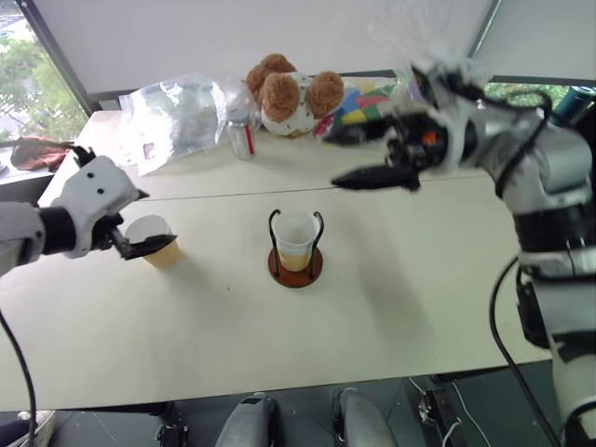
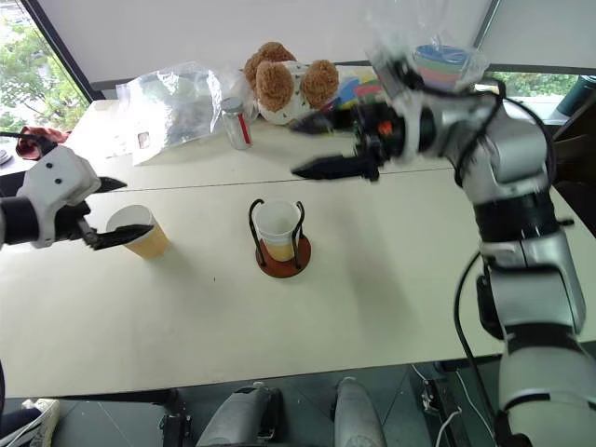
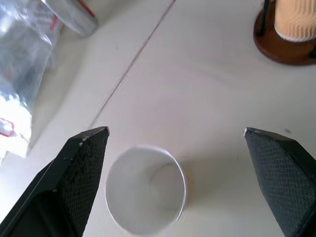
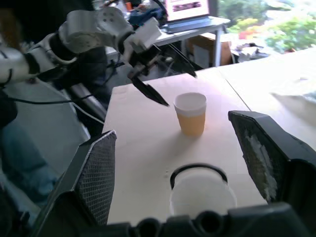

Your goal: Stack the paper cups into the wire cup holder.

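- Cream table (image 1: 391, 307) is carrying the work area w/ windows behind; I'm seeing a clear plastic bag (image 1: 177, 116), a small can (image 1: 242, 135) and a teddy bear (image 1: 293, 93) lying along its far edge.
- Wire cup holder (image 1: 296, 247) is standing upright near table centre, one paper cup (image 1: 296, 237) sitting inside the black loops on the dark-red base.
- Second paper cup (image 1: 154, 240) is standing upright on the table, well apart from the holder, on my L side.
- Left gripper (image 3: 177, 148) is hovering over that cup, jaws spread wide, rim (image 3: 145, 190) showing between the pads, no contact.
- Right gripper (image 1: 358, 154) is hanging above the table beyond the holder, pointing toward my L, jaws parted, gripping nothing.
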### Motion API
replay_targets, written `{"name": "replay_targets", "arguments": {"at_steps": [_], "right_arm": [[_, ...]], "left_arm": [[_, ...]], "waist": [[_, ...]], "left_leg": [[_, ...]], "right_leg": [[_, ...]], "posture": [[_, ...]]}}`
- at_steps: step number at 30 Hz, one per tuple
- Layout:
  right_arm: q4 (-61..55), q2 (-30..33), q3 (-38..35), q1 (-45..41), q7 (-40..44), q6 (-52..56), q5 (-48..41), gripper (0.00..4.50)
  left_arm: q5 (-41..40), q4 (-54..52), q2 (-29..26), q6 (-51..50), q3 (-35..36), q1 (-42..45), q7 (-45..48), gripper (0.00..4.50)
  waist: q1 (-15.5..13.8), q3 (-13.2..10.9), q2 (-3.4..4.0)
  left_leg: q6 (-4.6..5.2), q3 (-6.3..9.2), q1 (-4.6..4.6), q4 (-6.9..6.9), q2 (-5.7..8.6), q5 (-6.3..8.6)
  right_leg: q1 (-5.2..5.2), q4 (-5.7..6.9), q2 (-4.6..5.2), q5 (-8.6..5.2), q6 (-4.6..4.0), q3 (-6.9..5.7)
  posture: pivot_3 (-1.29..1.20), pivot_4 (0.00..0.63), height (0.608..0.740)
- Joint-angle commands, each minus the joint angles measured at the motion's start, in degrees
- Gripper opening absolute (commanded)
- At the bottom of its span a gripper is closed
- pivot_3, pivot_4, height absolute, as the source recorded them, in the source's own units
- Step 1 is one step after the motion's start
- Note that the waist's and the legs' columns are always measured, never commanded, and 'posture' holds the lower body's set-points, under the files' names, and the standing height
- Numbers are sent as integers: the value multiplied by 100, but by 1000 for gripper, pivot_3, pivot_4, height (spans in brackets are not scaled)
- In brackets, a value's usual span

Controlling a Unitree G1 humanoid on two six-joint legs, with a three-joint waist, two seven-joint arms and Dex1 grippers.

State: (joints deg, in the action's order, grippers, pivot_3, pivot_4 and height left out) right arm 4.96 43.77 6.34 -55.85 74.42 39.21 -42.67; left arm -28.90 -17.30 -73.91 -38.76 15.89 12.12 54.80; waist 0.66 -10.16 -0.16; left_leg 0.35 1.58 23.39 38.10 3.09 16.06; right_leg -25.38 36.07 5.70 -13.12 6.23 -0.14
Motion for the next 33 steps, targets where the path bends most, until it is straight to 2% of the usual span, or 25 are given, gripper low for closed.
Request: {"name": "replay_targets", "arguments": {"at_steps": [1,4,9,17,21,24,27,30,31,33], "right_arm": [[-1137,113,-482,468,-542,420,-268,3940],[-1662,133,-817,1162,-940,648,-388,3940],[-1931,-38,-954,1449,-1264,667,-397,3940],[-2102,-238,-1065,1658,-1554,658,-447,3940],[-2278,-228,-1164,1793,-1725,752,-545,3940],[-2333,-224,-1177,1812,-1802,786,-555,4002],[-2352,-184,-1195,1788,-1861,821,-583,4002],[-2354,-152,-1193,1750,-1914,844,-581,4002],[-2354,-146,-1190,1736,-1934,850,-575,4002],[-2372,-128,-1208,1742,-1947,866,-594,4002]], "left_arm": [[218,386,-358,381,413,-104,644,4500],[219,803,-787,438,456,-205,1444,4500],[613,1196,-1007,890,90,-214,1814,4500],[1141,1800,-466,1553,-899,627,1844,4500],[1629,2357,54,2028,-1560,1209,1900,4500],[1901,2694,228,2340,-1815,1434,2029,3604],[2089,2995,400,2565,-2011,1613,2133,2073],[2261,3219,540,2770,-2094,1769,2174,343],[2302,3272,577,2820,-2108,1808,2183,29],[2358,3305,625,2867,-2118,1843,2197,29]], "waist": [[13,-1,1],[25,-1,0],[16,-1,0],[-12,0,-5],[-1,0,-5],[16,1,-7],[20,1,-7],[13,1,-8],[6,1,-9],[0,2,-9]], "left_leg": [[0,-1,1,0,-1,0],[2,-7,-1,0,-7,1],[5,-13,-4,6,-5,0],[13,-11,-2,11,-5,4],[18,-12,-3,13,-4,6],[18,-11,-3,14,-5,6],[19,-12,-3,14,-6,6],[19,-10,-3,14,-7,6],[19,-12,-3,14,-6,6],[19,-10,-2,16,-6,6]], "right_leg": [[-2,1,0,0,0,0],[-2,0,-4,0,0,1],[2,4,-6,0,1,1],[9,5,-10,1,1,-3],[15,6,-11,1,2,-4],[15,10,-13,1,3,-5],[14,11,-14,1,3,-4],[15,11,-15,1,3,-6],[15,11,-14,1,3,-6],[17,11,-15,1,3,-6]], "posture": [[0,150,740],[0,150,740],[0,150,740],[0,150,740],[0,150,740],[0,150,740],[0,150,740],[0,150,740],[0,150,740],[0,150,740]]}}
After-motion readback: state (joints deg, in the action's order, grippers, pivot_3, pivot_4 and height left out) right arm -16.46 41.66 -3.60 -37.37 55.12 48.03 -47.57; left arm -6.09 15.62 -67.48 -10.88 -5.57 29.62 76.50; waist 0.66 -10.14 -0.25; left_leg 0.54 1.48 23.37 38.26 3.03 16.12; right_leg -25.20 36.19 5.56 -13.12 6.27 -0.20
